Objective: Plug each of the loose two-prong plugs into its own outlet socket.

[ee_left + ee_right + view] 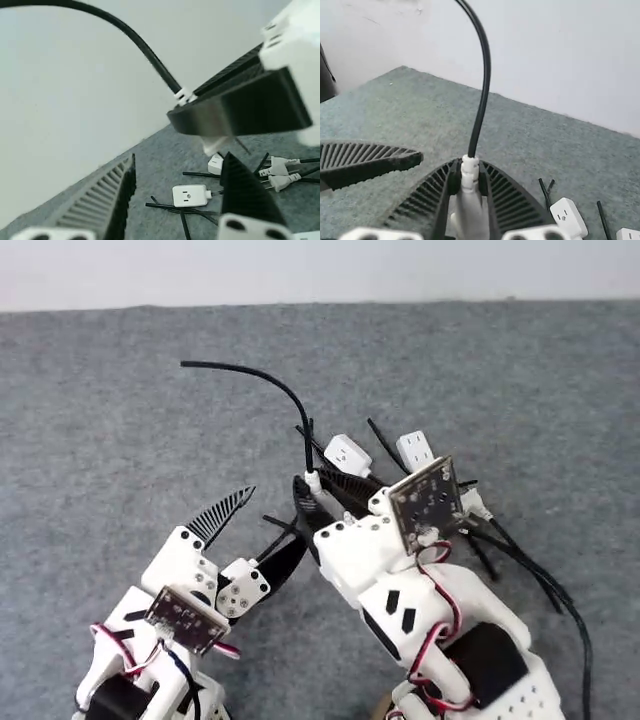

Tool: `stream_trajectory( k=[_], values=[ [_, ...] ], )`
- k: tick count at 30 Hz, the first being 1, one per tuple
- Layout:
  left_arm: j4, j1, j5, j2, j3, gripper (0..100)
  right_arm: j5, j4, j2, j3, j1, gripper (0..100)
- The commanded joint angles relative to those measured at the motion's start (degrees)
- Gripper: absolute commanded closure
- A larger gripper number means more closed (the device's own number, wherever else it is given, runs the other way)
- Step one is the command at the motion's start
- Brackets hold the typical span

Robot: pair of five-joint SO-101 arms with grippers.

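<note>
Holding one plug point(469, 210) off the table, we have the right gripper point(468, 172) pinched on its white body, with the black cord point(483, 75) arcing upward. The left gripper point(275, 517) hangs beside it, fingers spread around nothing. We judge this the carrying step. Next, we must line the hidden prongs up with a socket point(347, 453) lying on the grey mat point(120, 420).
</note>
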Motion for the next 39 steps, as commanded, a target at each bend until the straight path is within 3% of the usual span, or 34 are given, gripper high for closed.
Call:
stream_trajectory(
  k=[1, 9, 13, 21, 39],
  values=[
    [-1.58, -0.44, 1.32, -1.05, -0.57, 73, 1.23, 2.42, -0.57, -4.57, -0.84, 99.1],
    [-1.23, -0.09, 7.12, -1.05, -0.84, 73, 1.23, 3.12, -0.48, -4.75, -2.86, 99.1],
    [3.52, 4.57, 9.23, -1.05, -4.53, 73, 1.23, 4.26, -1.01, -5.01, -5.32, 99.1],
    [7.56, 5.19, 9.41, -1.14, -8.04, 73, 1.32, 6.9, -0.75, -9.05, -5.93, 99.1],
    [5.89, 4.66, 8.97, -1.14, -4.44, 73, 1.23, 11.03, -1.01, -8.97, -6.81, 99.1]
  ],
)
